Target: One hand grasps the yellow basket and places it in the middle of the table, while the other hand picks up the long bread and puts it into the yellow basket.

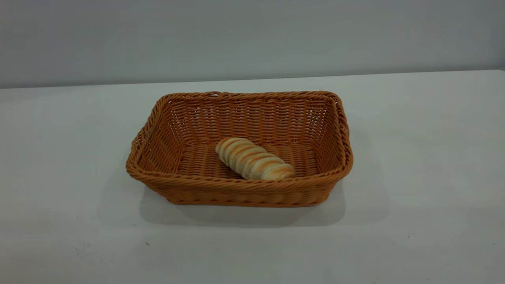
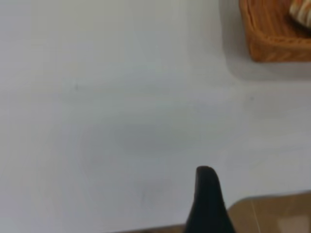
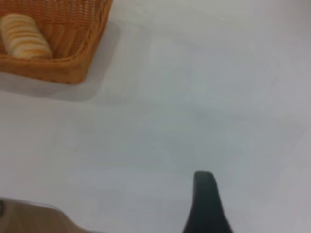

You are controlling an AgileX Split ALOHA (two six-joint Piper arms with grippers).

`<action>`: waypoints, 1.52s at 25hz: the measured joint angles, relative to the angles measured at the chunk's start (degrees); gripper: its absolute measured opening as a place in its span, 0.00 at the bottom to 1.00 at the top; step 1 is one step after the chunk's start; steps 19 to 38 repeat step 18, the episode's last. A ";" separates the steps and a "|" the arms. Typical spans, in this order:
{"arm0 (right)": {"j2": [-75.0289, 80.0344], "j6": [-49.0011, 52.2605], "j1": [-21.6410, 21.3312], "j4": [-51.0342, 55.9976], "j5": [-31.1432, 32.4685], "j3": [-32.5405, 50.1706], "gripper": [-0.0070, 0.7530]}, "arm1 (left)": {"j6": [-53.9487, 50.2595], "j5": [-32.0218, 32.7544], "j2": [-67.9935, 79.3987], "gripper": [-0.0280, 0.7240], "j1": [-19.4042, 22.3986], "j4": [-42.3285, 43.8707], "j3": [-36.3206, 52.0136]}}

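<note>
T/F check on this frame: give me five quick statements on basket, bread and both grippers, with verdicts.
1. The long bread lies inside the yellow basket. True.
2. The basket is tipped on its side. False: it sits upright on the table.
3. The bread lies at an angle to the basket's walls. True.
4. The left gripper is holding the basket's rim. False: it is over bare table, apart from the basket.
5. The right gripper is holding the bread. False: it is off to the side of the basket, touching nothing.
</note>
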 joint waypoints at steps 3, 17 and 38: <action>-0.06 0.00 0.00 0.00 0.00 0.00 0.77 | 0.00 0.11 -1.03 0.81 0.00 0.00 0.00; -0.08 0.00 0.00 0.00 0.00 0.00 0.77 | 0.00 0.11 -1.18 0.81 0.00 0.00 0.00; -0.08 0.00 0.00 0.00 0.00 0.00 0.77 | 0.00 0.11 -1.18 0.81 0.00 0.00 0.00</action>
